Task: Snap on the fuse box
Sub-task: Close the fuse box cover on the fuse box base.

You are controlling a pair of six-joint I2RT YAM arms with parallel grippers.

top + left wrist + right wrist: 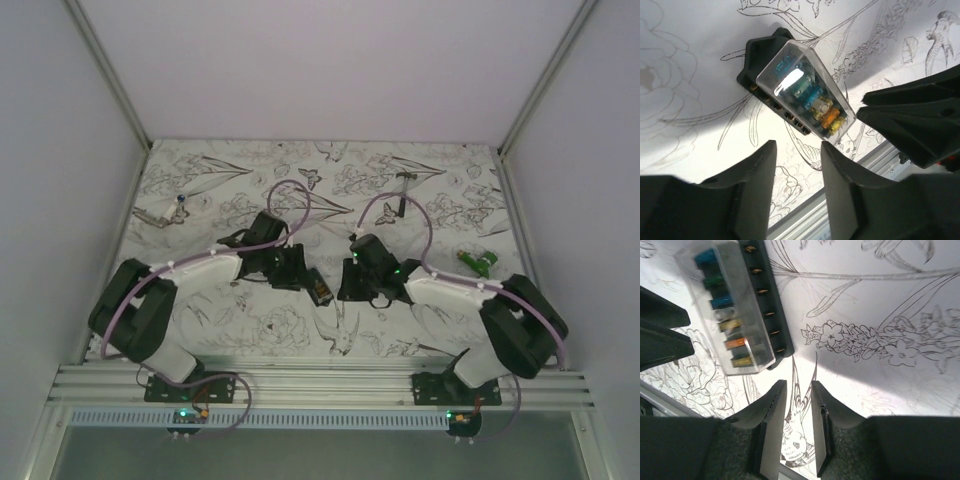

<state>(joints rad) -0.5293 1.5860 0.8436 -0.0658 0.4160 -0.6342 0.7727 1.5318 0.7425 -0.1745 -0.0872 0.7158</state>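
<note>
Both are holding nothing: left gripper [797,147] sits partly open, right gripper [797,386] shows just a narrow gap. And the fuse box [800,92] lies on the worktop [865,285] between them, touching neither.

The fuse box [800,90] sits hemmed between the left end effector [799,146] and right end effector [799,385], open table [685,65] beyond it.

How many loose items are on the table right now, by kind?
fuse box: 1
hammer: 1
green object: 1
small pale item, far left, too small to identify: 1
Total: 4
</note>
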